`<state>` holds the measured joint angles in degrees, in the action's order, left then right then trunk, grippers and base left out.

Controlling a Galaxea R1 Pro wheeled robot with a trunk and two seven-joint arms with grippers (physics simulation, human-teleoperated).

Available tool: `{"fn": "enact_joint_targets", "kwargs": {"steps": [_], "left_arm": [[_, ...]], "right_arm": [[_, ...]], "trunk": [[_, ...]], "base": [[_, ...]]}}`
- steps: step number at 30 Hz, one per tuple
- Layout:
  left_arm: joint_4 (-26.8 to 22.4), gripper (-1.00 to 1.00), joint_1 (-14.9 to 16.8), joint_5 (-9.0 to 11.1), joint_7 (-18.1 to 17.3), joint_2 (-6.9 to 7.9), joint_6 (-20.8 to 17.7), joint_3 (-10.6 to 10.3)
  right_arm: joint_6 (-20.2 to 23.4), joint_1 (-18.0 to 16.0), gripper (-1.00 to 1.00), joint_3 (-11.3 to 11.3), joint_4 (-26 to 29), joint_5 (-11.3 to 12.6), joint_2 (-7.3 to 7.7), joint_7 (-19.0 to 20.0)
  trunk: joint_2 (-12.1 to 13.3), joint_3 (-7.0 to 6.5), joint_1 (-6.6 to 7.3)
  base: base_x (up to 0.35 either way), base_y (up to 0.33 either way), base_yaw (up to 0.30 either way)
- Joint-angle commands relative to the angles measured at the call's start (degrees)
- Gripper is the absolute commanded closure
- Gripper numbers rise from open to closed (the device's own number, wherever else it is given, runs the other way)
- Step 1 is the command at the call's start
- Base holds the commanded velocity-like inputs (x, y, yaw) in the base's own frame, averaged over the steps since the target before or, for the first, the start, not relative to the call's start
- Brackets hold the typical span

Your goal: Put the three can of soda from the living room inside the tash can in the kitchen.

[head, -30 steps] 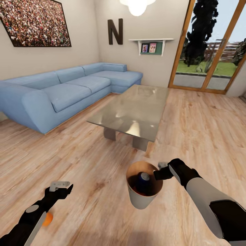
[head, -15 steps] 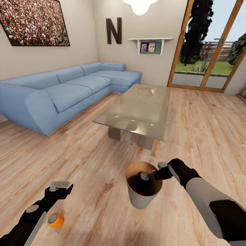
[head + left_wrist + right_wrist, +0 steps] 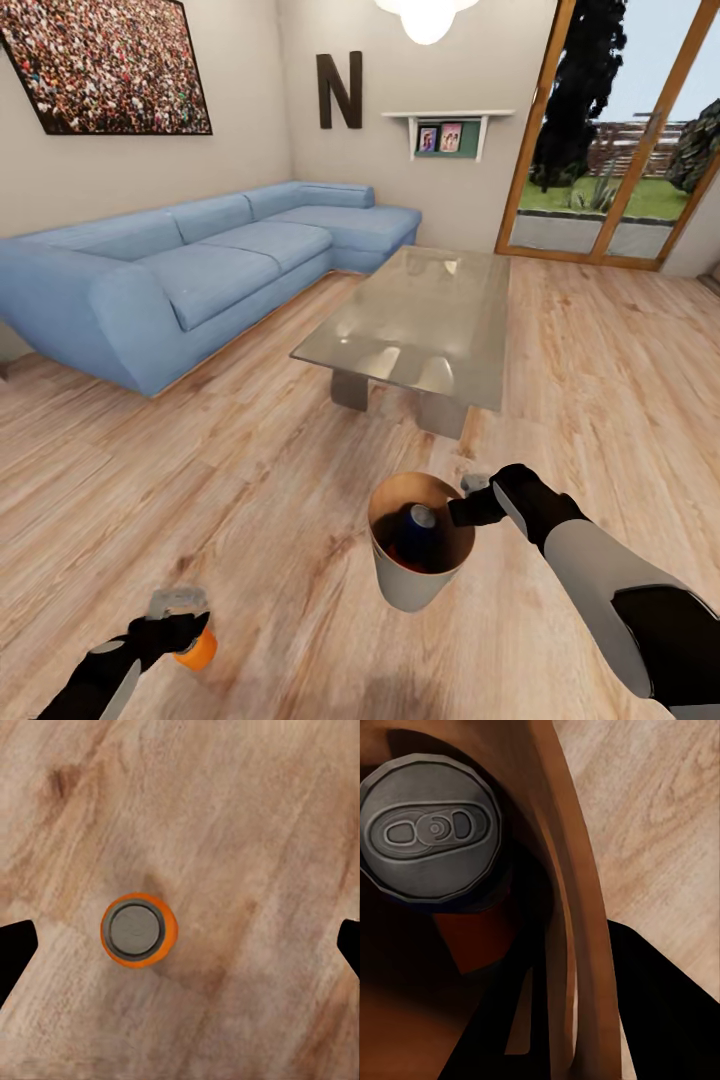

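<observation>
Standing upright on wood floor [image 3: 250, 470], lower left of head frame: orange can [image 3: 139, 929], w/ left gripper [image 3: 178, 604] spread wide above it, not touching. Right gripper [image 3: 465, 498] clamped on rim of trash can [image 3: 405, 585], lower centre; blue can [image 3: 418, 535] inside

Upright orange can [image 3: 139, 928] on wooden floor [image 3: 247, 817]

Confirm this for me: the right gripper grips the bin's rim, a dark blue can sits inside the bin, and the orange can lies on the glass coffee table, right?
Not quite. The orange can stands on the wooden floor under the left gripper, as the left wrist view shows. The rest holds.
</observation>
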<state>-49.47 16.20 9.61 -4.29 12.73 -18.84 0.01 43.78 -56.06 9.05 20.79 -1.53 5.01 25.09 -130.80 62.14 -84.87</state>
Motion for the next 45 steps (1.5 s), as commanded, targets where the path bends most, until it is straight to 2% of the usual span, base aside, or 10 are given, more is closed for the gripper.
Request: {"fn": "enact_joint_targets", "kwargs": {"steps": [1, 5, 9, 15, 30, 36, 45], "left_arm": [[0.6, -1.0, 0.1, -0.1, 0.0, -0.25, -0.1, 0.0], [2.6, -1.0, 0.1, -0.2, 0.0, -0.87, 0.6, -0.2], [3.7, -1.0, 0.2, -0.2, 0.0, -1.06, 4.5, -1.2], [3.9, -1.0, 0.2, -0.1, -0.1, -1.11, 6.3, -1.6], [4.0, -1.0, 0.2, 0.2, -0.4, -1.12, 6.6, -1.6], [4.0, -1.0, 0.2, 0.0, -0.3, -1.12, 6.6, -1.6], [4.1, -1.0, 0.2, 0.0, -0.5, -1.12, 6.5, -1.7]], "right_arm": [[0.2, 0.0, 1.0, -0.1, 0.0, 0.8, 0.0, -0.3], [0.2, 0.0, 1.0, -0.1, 0.0, 0.8, 0.0, -0.3], [0.2, 0.0, 1.0, -0.1, 0.0, 0.8, 0.0, -0.3], [0.2, 0.0, 1.0, 0.0, 0.0, 0.8, 0.0, -0.3], [0.2, 0.2, 1.0, 0.0, 0.1, 0.7, -0.37, -0.4], [0.2, 0.3, 1.0, 0.0, 0.1, 0.7, -0.43, -0.4], [0.2, 0.3, 1.0, 0.0, 0.1, 0.7, -0.44, -0.4]], "trunk": [[0.0, -0.01, 0.01], [0.0, -0.01, 0.01], [0.0, -0.01, 0.01], [0.0, -0.01, 0.01], [0.0, -0.01, 0.01], [0.0, -0.01, 0.01], [0.0, -0.01, 0.01]], "base": [[0.0, 0.018, 0.0], [0.0, 0.009, 0.0], [0.0, 0.003, 0.0], [0.054, 0.012, 0.0], [0.239, 0.147, 0.0], [0.087, 0.212, 0.0], [0.06, 0.03, 0.0]]}}
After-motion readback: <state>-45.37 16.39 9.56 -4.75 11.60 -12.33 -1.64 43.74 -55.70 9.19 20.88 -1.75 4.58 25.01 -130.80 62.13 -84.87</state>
